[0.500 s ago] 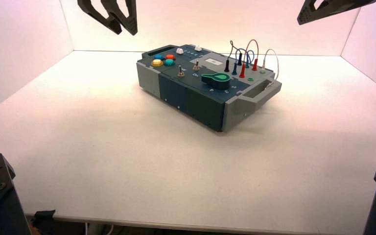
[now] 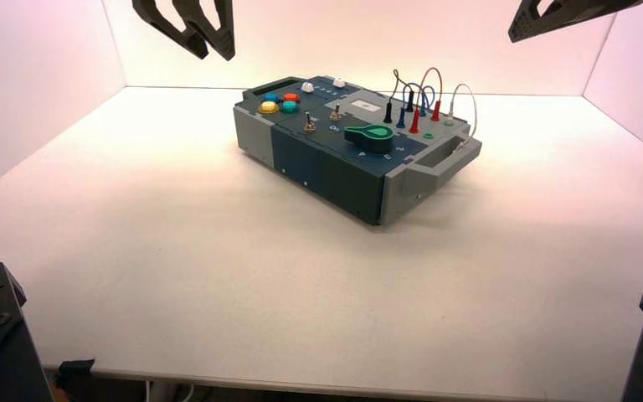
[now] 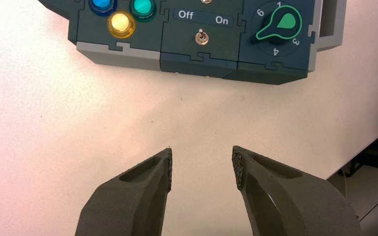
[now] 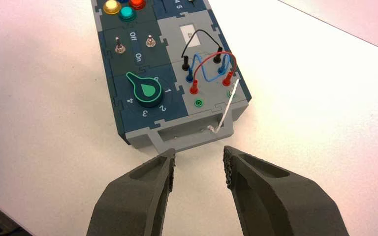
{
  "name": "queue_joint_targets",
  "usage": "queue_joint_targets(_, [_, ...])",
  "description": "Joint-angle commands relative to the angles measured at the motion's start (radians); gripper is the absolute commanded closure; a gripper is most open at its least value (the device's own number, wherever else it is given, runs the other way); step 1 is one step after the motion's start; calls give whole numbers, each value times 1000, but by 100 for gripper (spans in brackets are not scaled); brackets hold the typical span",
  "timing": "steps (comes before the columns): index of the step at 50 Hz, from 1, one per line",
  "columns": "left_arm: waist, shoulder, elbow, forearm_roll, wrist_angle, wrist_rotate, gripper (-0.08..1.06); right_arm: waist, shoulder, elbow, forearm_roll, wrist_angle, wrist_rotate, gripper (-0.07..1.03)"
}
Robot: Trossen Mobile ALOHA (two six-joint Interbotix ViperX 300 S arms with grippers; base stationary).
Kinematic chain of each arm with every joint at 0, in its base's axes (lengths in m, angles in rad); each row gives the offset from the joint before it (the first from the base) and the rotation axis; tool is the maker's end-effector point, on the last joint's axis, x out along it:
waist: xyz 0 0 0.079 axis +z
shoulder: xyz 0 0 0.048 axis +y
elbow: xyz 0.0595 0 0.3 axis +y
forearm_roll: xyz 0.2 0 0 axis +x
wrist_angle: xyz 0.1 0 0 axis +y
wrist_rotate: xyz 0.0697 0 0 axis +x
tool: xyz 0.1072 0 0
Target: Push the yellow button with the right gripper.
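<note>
High above the far right corner of the worktop (image 2: 176, 276), my right pincer (image 4: 199, 164) hung with its two fingers apart and nothing between them, well away from the box (image 2: 335, 167). The yellow button (image 2: 269, 107) sat at the left end of the box top, in a cluster with the teal button (image 2: 290, 106), the red button (image 2: 291, 97) and a blue one, so it was the corner of the box farthest from me. From my wrist view the yellow button (image 4: 111, 6) lay beyond the green knob (image 4: 147, 91) and the two toggle switches (image 4: 120, 48), with the plugged wires (image 4: 209, 61) on the other side. I judged that I should first bring the fingers together into one point, because spread fingers could touch the teal button also. Then I should travel across above the box, high enough to pass the knob and the wires, stop directly over the yellow dome and come down straight, pressing gently. My left pincer (image 3: 202, 167), also released, waited high at the far left, and it looked near enough to the buttons that I had to mind it.
</note>
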Motion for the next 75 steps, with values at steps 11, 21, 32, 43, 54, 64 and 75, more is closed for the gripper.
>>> queue_joint_targets(11, [71, -37, -14, 3, -15, -2, 33, 35, 103, -86, 18, 38, -9, 44])
queue_joint_targets(21, [117, -61, -11, 3, -15, -2, 34, 98, 224, -181, 21, 40, -9, 49])
queue_joint_targets(32, [143, -94, -9, 3, -11, -2, 34, 164, 426, -348, 28, 40, -5, 54])
queue_joint_targets(43, [158, -98, -9, 3, -9, -2, 34, 198, 699, -557, 25, 46, -9, 57])
queue_joint_targets(54, [184, -153, -11, 3, -15, -5, 35, 210, 917, -752, 25, 84, -12, 72])
queue_joint_targets(64, [195, -212, -9, 3, -26, -3, 35, 212, 1040, -896, 25, 120, -23, 83])
queue_joint_targets(75, [201, -276, 14, 2, -67, -3, 35, 242, 1200, -1117, 23, 210, -44, 96])
